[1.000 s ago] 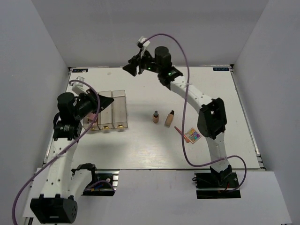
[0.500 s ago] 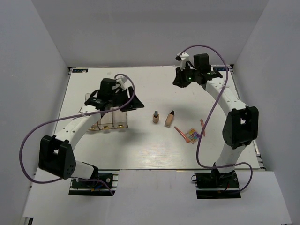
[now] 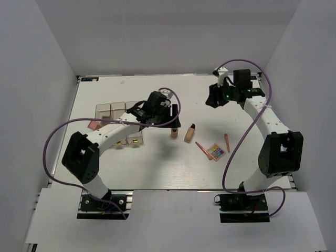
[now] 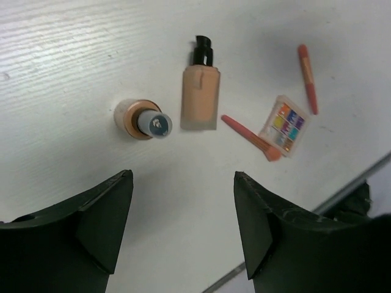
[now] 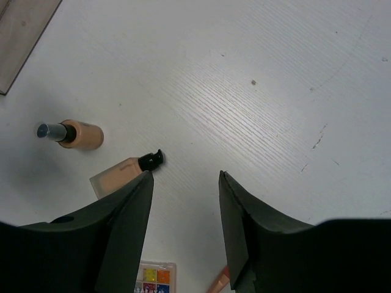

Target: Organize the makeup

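Makeup point(image 3: 189, 133) lies loose on the white table point(image 3: 157, 163), none of it in either grip. Farthest left, the clear box point(image 3: 111, 109) sits behind the left gripper point(image 4: 183, 175), partly hidden under that arm. The left jaws stand apart with only bare table between them.

Just ahead of them, off the finger point(image 4: 104, 220) on the left of the wrist view, the upright foundation bottle point(image 4: 143, 119) stands on its base. The lying foundation bottle point(image 4: 200, 91) is beside it, straight ahead of the gap, with its dark cap pointing away from the jaws. Farther right, beyond the other finger, a pink makeup brush touches the corner of the multicolour palette point(image 4: 286, 125). A second brush point(image 4: 307, 78) lies just past the palette, apart from it.

Over the far right of the table, the right gripper point(image 5: 186, 176) hangs with its jaws parted and empty. In its wrist view, the lying bottle's cap shows just off one fingertip and the palette peeks out low between the fingers.
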Controlling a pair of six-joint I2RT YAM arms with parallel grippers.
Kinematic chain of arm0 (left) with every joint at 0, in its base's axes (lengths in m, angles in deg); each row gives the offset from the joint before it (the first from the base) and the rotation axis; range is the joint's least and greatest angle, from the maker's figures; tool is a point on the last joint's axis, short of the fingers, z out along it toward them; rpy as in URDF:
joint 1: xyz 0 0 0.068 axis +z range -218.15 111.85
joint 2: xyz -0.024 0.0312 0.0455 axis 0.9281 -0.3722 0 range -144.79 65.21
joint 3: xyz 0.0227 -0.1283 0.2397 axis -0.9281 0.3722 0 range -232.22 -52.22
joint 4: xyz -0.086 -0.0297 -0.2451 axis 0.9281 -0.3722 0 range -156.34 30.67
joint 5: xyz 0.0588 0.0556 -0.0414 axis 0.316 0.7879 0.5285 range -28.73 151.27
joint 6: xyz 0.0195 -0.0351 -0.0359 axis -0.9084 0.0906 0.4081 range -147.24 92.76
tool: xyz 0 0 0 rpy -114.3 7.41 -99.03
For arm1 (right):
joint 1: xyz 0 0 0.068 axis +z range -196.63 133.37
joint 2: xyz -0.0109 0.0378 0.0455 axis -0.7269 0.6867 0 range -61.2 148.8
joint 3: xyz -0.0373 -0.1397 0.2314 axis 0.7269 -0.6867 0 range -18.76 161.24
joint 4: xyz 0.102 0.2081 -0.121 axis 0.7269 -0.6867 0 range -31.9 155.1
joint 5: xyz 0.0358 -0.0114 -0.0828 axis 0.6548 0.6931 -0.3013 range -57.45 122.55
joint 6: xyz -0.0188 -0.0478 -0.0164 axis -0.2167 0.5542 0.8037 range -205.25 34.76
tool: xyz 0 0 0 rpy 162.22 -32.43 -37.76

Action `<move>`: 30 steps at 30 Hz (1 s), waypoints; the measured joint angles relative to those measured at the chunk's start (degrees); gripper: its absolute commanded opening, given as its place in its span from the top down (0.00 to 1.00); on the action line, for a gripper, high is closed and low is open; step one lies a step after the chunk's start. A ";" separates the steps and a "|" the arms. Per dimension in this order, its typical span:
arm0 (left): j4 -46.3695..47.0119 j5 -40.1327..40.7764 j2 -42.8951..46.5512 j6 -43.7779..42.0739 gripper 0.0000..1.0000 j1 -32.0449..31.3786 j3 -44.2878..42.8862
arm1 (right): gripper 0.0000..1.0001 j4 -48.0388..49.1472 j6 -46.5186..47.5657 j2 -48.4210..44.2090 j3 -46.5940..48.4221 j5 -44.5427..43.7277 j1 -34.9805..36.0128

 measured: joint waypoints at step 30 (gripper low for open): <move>-5.55 18.47 -19.37 -3.80 0.28 -6.47 -11.13 | 0.45 -0.31 -0.31 -0.09 -0.90 1.16 -1.88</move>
